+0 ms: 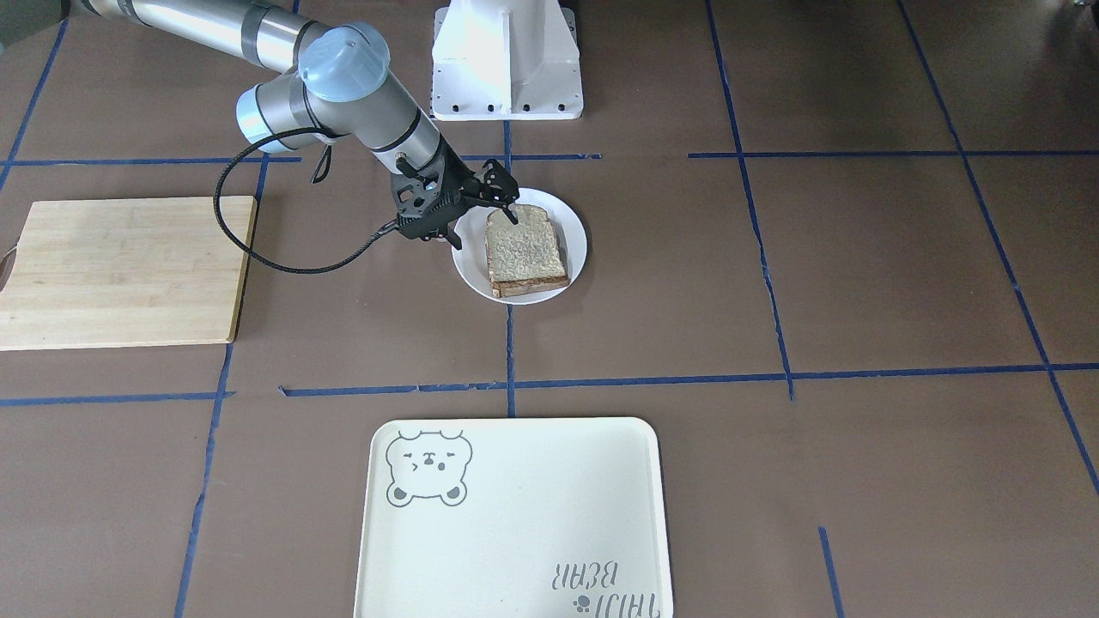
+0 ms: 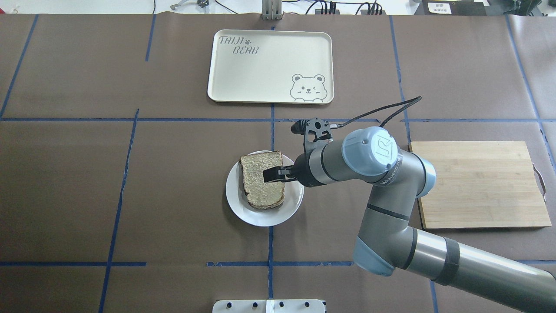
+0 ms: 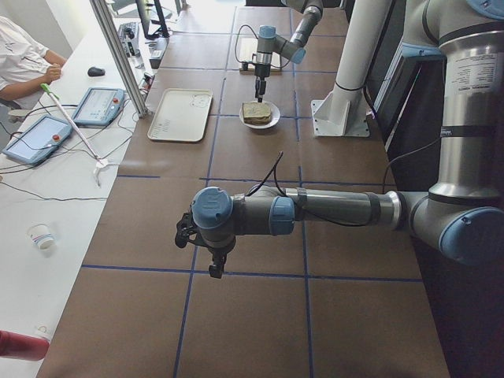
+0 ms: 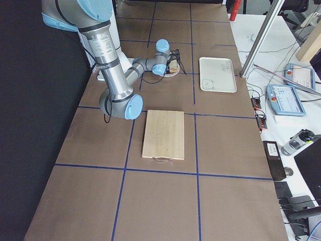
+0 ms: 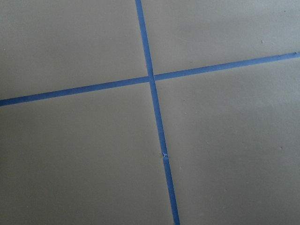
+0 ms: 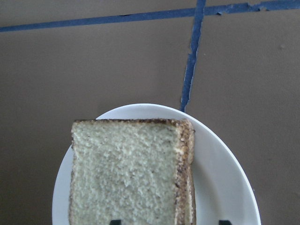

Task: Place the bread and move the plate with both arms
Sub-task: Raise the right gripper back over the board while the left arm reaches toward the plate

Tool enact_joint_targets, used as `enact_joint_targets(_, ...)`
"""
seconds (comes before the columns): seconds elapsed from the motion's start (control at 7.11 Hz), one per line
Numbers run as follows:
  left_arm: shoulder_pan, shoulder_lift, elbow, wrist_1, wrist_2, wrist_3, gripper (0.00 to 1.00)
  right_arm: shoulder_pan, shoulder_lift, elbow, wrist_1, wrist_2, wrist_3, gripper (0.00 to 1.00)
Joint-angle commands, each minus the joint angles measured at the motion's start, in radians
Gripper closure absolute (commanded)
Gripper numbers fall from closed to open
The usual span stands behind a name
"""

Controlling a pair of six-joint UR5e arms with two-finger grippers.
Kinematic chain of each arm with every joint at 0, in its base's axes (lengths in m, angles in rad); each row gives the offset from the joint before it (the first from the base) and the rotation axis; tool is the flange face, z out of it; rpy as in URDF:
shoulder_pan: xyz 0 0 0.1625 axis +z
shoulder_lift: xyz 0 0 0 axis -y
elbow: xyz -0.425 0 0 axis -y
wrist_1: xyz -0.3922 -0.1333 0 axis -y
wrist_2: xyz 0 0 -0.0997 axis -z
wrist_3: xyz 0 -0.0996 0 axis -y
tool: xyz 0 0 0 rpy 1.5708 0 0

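The bread (image 1: 525, 249) lies flat on the white plate (image 1: 577, 232) near the table's middle, and a second brown edge shows under it. Both show in the overhead view, bread (image 2: 259, 182) on plate (image 2: 260, 217), and in the right wrist view, bread (image 6: 124, 173) on plate (image 6: 225, 183). My right gripper (image 1: 511, 209) is open and empty, hovering just above the bread's edge nearest the cutting board; it also shows from overhead (image 2: 271, 174). Its two fingertips are spread wide at the bottom of the right wrist view. My left gripper (image 3: 213, 266) hangs over bare table far from the plate; it is open.
A cream bear tray (image 2: 269, 65) lies beyond the plate on the operators' side. A wooden cutting board (image 2: 478, 182) lies on the robot's right. The white robot base (image 1: 506, 60) stands behind the plate. Blue tape lines cross the brown mat (image 5: 154, 93).
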Motion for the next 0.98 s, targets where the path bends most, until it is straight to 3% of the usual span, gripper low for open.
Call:
enact_joint_targets(0.0,0.117,-0.001,-0.108,-0.052,-0.016,-0.277,0.0,0.033,-0.116,0.138,-0.015,0.003,0.019,0.0)
enact_joint_targets(0.14,0.227,-0.001,-0.187,-0.053,-0.018,-0.388,0.0,0.076,-0.202,0.191,-0.015,0.018,0.031,0.0)
enact_joint_targets(0.42,0.454,-0.028,-0.327,-0.102,-0.01,-0.723,0.0,0.244,-0.371,0.249,-0.018,0.174,0.042,0.0)
enact_joint_targets(0.56,0.55,-0.095,-0.32,-0.188,-0.008,-0.939,0.0,0.364,-0.423,0.244,-0.02,0.276,0.027,0.0)
enact_joint_targets(0.84,0.737,-0.287,-0.209,-0.367,0.011,-1.343,0.0,0.464,-0.503,0.232,-0.021,0.3,-0.067,0.0)
